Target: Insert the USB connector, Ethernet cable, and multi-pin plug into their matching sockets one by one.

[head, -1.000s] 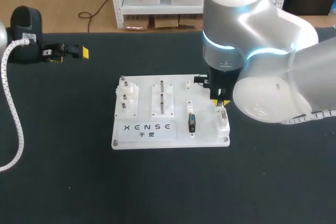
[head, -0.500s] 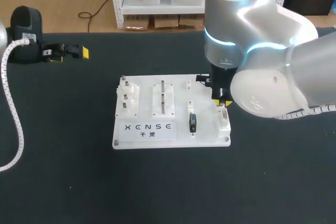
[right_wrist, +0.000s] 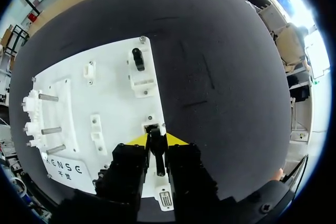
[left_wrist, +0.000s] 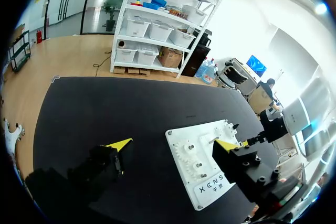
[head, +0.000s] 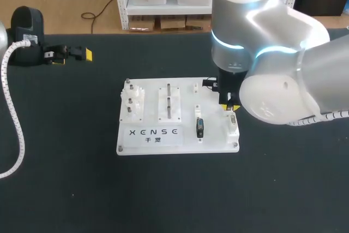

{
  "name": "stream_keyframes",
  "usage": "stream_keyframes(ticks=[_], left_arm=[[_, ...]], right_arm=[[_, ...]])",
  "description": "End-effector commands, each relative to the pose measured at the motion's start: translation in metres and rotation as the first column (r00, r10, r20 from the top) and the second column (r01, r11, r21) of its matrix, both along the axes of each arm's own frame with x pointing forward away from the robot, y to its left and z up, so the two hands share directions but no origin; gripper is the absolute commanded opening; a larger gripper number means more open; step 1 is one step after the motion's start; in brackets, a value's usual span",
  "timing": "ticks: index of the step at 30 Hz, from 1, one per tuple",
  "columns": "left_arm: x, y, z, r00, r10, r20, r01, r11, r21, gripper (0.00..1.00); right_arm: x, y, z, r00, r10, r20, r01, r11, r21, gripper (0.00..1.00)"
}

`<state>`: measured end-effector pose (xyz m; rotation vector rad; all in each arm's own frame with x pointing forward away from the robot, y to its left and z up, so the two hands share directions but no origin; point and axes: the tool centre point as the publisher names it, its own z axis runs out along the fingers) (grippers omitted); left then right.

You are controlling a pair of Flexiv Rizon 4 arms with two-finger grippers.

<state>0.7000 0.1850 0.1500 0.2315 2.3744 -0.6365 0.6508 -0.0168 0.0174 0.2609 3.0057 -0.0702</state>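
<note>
White plastic board (head: 215, 135) lies mid-table, and the right gripper (right_wrist: 156, 140) stands over its right edge. Its yellow-tipped fingers press from both sides on the dark plug of the Ethernet cable (right_wrist: 157, 156), whose nose points into the small jack (right_wrist: 151, 128) just ahead of it. Whether it touches the mouth or stops a shade short, I cannot tell. I judge the Ethernet step to be in hand, at the point of seating. The next move calls for a straight push along the plug's own line, kept square to the jack so the latch goes home, and only then a release. The silver multi-pin connector (right_wrist: 164, 199) sits on the same edge nearer the front corner, under the gripper's body. The left gripper (left_wrist: 173, 145) hangs near the table's back left corner, fingers wide apart and empty.
</note>
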Motion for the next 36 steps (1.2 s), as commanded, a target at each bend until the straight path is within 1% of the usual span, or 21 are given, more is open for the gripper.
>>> stream_keyframes(ticks=[1,9,21,32,36], left_arm=[[0.0000,0.0000,0.0000,1.000,0.000,0.000,0.000,1.000,0.000,1.00],[0.0000,0.0000,0.0000,1.000,0.000,0.000,0.000,1.000,0.000,1.00],[0.0000,0.0000,0.0000,1.000,0.000,0.000,0.000,1.000,0.000,1.00],[0.0000,0.0000,0.0000,1.000,0.000,0.000,0.000,1.000,0.000,1.00],[0.0000,0.0000,0.0000,1.000,0.000,0.000,0.000,1.000,0.000,1.00]], right_arm=[[0.0021,-0.0023,-0.0088,1.000,0.001,0.000,-0.001,1.000,0.004,0.00],[0.0019,0.0029,-0.0028,1.000,0.012,0.006,-0.012,1.000,0.016,0.00],[0.0016,0.0064,-0.0009,1.000,0.026,0.010,-0.026,0.999,0.021,0.00],[0.0055,-0.0014,-0.0059,1.000,-0.016,-0.010,0.017,1.000,0.022,0.00],[0.0083,-0.0026,-0.0079,0.999,-0.041,-0.028,0.042,0.999,0.024,0.00]])
